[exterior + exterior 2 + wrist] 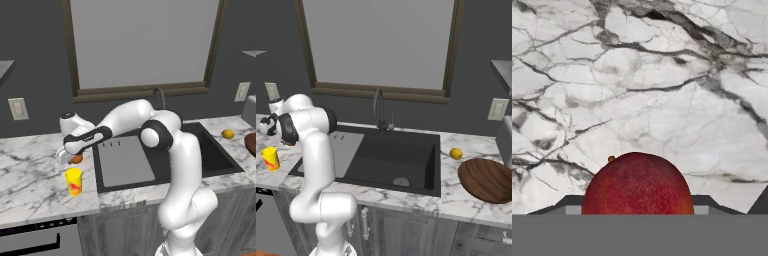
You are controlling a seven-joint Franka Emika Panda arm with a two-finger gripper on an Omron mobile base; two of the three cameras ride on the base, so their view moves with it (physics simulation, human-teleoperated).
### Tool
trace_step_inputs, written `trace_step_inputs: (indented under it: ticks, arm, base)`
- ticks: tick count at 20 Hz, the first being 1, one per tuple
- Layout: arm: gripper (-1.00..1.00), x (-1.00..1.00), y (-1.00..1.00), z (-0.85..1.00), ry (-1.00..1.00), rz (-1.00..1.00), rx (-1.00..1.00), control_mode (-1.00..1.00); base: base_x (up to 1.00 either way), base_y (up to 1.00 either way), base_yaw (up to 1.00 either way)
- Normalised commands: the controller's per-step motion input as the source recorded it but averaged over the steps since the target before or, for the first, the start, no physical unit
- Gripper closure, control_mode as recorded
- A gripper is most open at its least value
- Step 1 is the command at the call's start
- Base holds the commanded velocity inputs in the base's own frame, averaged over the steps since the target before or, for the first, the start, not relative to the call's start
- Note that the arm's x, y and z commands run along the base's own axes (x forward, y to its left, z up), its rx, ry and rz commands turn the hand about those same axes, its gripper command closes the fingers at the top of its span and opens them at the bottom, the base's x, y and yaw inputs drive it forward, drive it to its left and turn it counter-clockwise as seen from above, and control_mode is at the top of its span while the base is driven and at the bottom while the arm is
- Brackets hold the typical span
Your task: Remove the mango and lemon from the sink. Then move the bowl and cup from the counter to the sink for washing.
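Hand view, closest in: the mango bulges up red between the two dark fingertips, which flank it on either side with the veined marble counter spread beyond; a small orange nub shows at its upper left, and whether the tips press the fruit or merely stand beside it cannot be told from here. The left base view supplies what that close shot lacks: the gripper sits low over the counter left of the sink, the mango an orange spot at its tip, seemingly down at the marble, with the yellow cup standing upright just in front of it, nearer the counter's edge, its red-orange mark facing the camera. The mango's long axis cannot be read at that size. Behind, the grey ribbed drainboard lies bare within the black basin. Farther right, the lemon rests on the counter beside the sink's far corner. The right base view adds the basin floor with its round drain and nothing lying in it, the dark arched faucet behind, and the wide wooden bowl on the counter, empty, just in front of the lemon.
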Motion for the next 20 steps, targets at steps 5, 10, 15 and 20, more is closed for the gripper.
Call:
trace_step_inputs:
  ticks: [5, 10, 15, 20]
  arm:
    - [1.00, 0.13, 0.01, -0.13, 0.01, 0.00, -0.03, -1.00]
    - [1.00, 0.14, 0.00, -0.10, 0.01, 0.00, 0.00, -1.00]
    - [1.00, 0.08, 0.00, -0.15, 0.00, 0.00, 0.01, -1.00]
    - [1.00, 0.04, 0.00, -0.19, 0.00, 0.00, 0.02, -1.00]
  base:
    - [0.00, 0.00, 0.00]
    - [0.00, 0.00, 0.00]
    - [0.00, 0.00, 0.00]
    - [0.00, 0.00, 0.00]
